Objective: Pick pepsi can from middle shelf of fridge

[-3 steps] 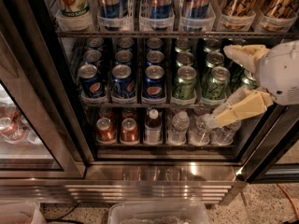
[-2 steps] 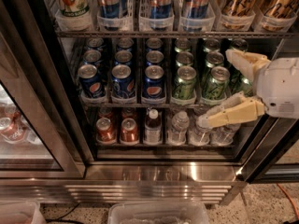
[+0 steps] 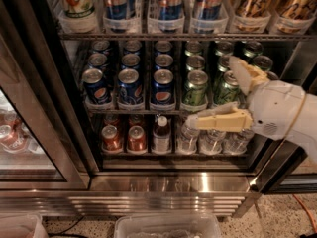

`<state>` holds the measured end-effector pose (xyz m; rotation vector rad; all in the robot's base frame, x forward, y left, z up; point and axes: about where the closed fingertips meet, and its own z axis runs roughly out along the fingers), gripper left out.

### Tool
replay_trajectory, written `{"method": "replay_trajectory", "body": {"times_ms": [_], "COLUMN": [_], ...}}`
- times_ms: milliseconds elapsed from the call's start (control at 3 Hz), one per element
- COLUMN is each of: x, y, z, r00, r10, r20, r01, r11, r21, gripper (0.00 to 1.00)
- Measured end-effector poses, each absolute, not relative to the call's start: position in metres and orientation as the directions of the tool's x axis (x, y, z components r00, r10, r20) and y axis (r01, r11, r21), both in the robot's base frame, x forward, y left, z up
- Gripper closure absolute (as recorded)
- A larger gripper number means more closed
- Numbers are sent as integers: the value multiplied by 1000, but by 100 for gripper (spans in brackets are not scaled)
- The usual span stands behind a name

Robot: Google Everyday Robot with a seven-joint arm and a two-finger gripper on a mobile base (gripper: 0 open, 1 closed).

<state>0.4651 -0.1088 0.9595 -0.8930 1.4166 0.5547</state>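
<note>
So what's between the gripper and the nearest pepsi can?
A green can, right of the pepsi can; camera view shows the gripper at the shelf's right.

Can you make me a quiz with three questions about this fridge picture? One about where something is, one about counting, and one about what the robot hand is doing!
1. Where is the gripper?
A) far left
B) on the right, before the green cans
C) at the very bottom

2. How many pepsi cans stand in the front row?
A) one
B) six
C) three

3. The gripper is:
A) open, holding nothing
B) shut tight
C) out of view

Answers:
1 B: it hangs in front of the green cans.
2 C: three blue cans stand side by side in front.
3 A: its fingers are spread wide and grip nothing.
</note>
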Motion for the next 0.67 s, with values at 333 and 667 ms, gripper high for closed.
{"method": "replay_trajectory", "body": {"times_ms": [333,667], "x": [478,478], "y": [-83,-83], "z": [951,951], "r00": [146,146], "r10": [-46,-46], "r20": [-988,-988], "r01": [-800,-800], "r11": [583,583], "r21": [-146,-146], "gripper": [0,0]}}
